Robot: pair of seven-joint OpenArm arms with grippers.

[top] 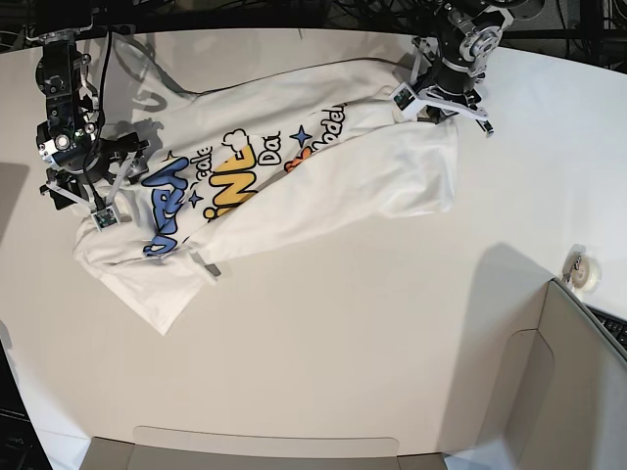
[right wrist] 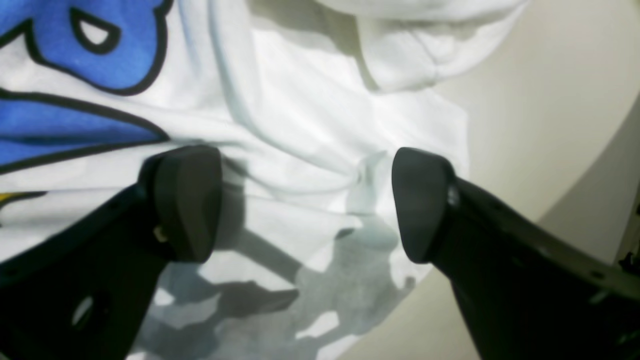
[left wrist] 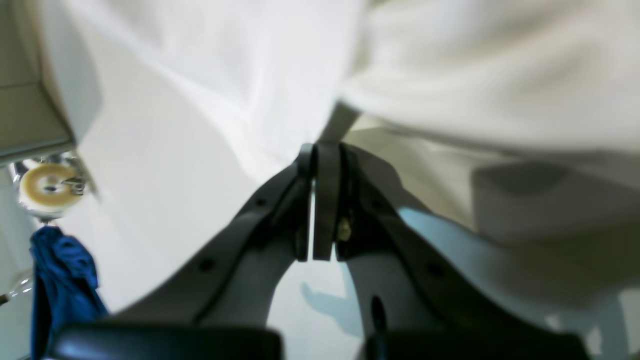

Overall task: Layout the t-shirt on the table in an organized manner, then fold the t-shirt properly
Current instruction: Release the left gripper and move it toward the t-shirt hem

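**Operator:** Status of garment and both pincers?

**Technician:** T-shirt (top: pixel 294 186) lies diagonally across the far half of the table (top: pixel 343 343), print side up, partly doubled over itself and creased. Relative to the printed lettering, one end of the shirt lies toward the left gripper (left wrist: pixel 320 150) and the other toward the right gripper (right wrist: pixel 305 200). The left gripper's jaws are pressed together, apparently pinching a fold of white fabric, though the wrist view is blurred. The right gripper's jaws stand wide apart above the cloth just beside the blue letters, holding nothing.

**Operator:** Handling properties?

**Technician:** Judged light, soft and limp. It will drape and bunch, not hold shape, and should slide readily on the smooth tabletop. No breakage risk.

**Operator:** Recommended hold points?

**Technician:** Take edges or corners away from the lettering: hem corners, shoulder seams, sleeve ends. Pinch one layer only where the cloth is doubled, then pull opposite ends apart to flatten.
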